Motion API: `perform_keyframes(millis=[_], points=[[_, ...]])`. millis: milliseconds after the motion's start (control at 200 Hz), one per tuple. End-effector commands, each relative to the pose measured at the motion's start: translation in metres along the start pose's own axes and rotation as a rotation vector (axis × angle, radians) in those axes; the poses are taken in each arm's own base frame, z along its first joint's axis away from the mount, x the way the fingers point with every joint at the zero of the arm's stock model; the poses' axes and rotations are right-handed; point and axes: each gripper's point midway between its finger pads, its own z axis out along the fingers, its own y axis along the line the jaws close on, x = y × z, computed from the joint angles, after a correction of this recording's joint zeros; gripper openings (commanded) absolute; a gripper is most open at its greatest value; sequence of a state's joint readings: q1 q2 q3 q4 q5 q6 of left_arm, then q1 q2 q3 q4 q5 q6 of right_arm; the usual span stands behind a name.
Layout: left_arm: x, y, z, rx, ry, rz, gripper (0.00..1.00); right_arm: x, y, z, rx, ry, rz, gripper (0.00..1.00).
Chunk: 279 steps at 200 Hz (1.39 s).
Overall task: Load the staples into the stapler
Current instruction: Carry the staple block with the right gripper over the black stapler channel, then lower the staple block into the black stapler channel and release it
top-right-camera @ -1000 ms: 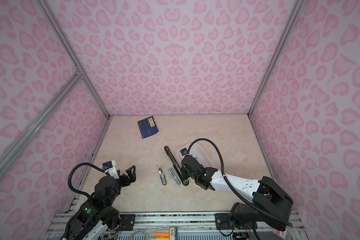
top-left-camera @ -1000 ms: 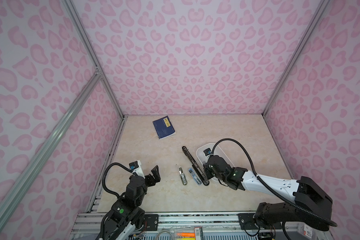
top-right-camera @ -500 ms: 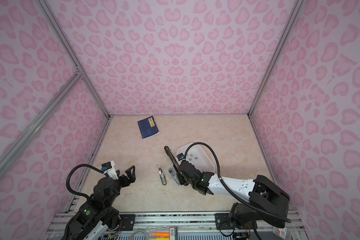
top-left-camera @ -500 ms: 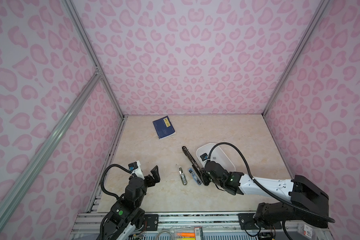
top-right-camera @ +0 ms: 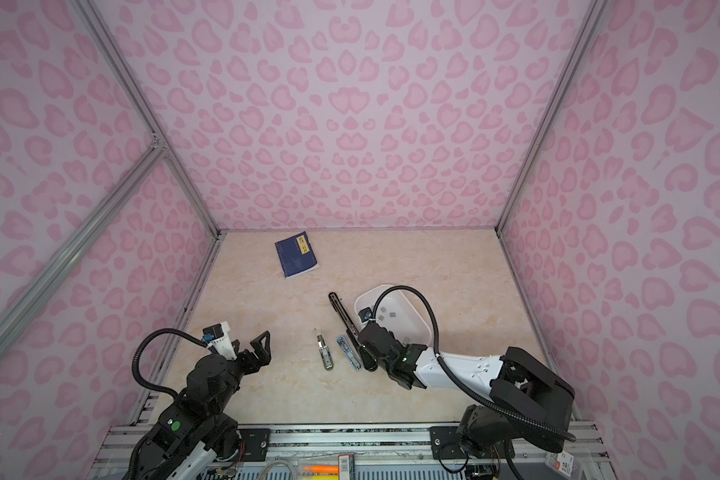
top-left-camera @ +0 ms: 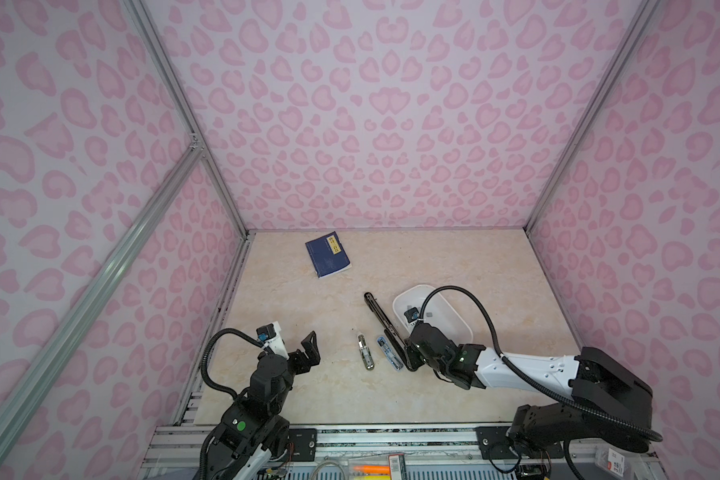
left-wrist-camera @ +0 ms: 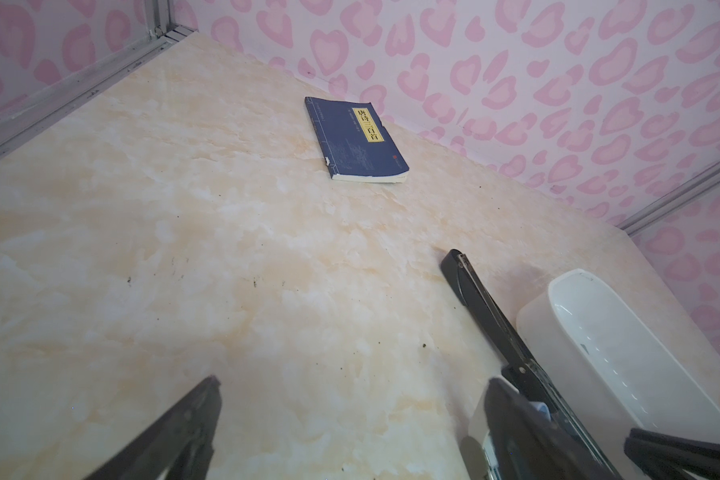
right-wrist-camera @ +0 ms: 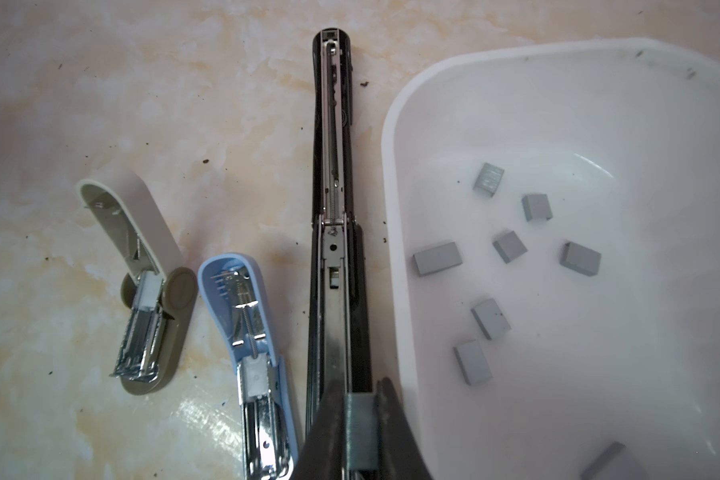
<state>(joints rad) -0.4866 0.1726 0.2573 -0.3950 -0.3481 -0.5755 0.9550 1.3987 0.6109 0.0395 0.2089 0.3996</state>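
The right gripper (right-wrist-camera: 360,399) is closed on a small grey staple block (right-wrist-camera: 360,432), which is pinched between its two dark fingers directly above the near end of the black stapler (right-wrist-camera: 335,124). Whether the block touches the metal channel cannot be told. The left gripper (left-wrist-camera: 354,382) is held with its jaws spread wide and empty, above bare worktop (top-left-camera: 433,257) well to the left of the staplers.

A white tray (right-wrist-camera: 516,104) is set just beside the black stapler, on its right in both top views. A blue book (top-left-camera: 327,259) is laid flat near the back wall, well apart from everything else. The black stapler is folded out flat in one long line, with its spring and channel exposed. A blue stapler (right-wrist-camera: 250,332) is laid open just beside it, and a beige stapler (right-wrist-camera: 142,249), also opened, lies beyond that. Several loose staples (right-wrist-camera: 437,257), as small grey blocks, are scattered apart on the tray floor.
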Motion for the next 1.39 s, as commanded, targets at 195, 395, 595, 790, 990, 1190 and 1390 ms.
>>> perform_keyframes(millis=[195,395,595,790,990,1190,1390], points=[[-0.001,0.0,0.0,0.002,-0.01,0.0,1.0,0.004,-0.009,-0.001,-0.014,-0.008,0.025,0.14],[-0.001,0.0,0.0,0.002,-0.009,0.0,1.0,-0.002,0.005,-0.005,-0.049,-0.028,0.029,0.14],[-0.002,-0.001,-0.001,0.007,-0.012,-0.001,1.0,-0.003,0.017,-0.007,-0.051,-0.038,0.014,0.14],[-0.002,-0.001,-0.001,0.009,-0.014,-0.002,1.0,0.0,0.017,-0.004,-0.04,-0.029,0.006,0.14],[0.002,-0.021,-0.001,0.122,0.002,0.034,0.98,0.003,0.015,0.0,-0.027,-0.016,0.002,0.14],[0.005,-0.037,-0.002,0.213,0.015,0.059,0.98,0.004,0.016,0.001,-0.029,-0.013,-0.001,0.14],[0.012,-0.061,-0.004,0.352,0.042,0.088,0.99,0.006,0.015,0.001,-0.025,-0.009,-0.001,0.14]])
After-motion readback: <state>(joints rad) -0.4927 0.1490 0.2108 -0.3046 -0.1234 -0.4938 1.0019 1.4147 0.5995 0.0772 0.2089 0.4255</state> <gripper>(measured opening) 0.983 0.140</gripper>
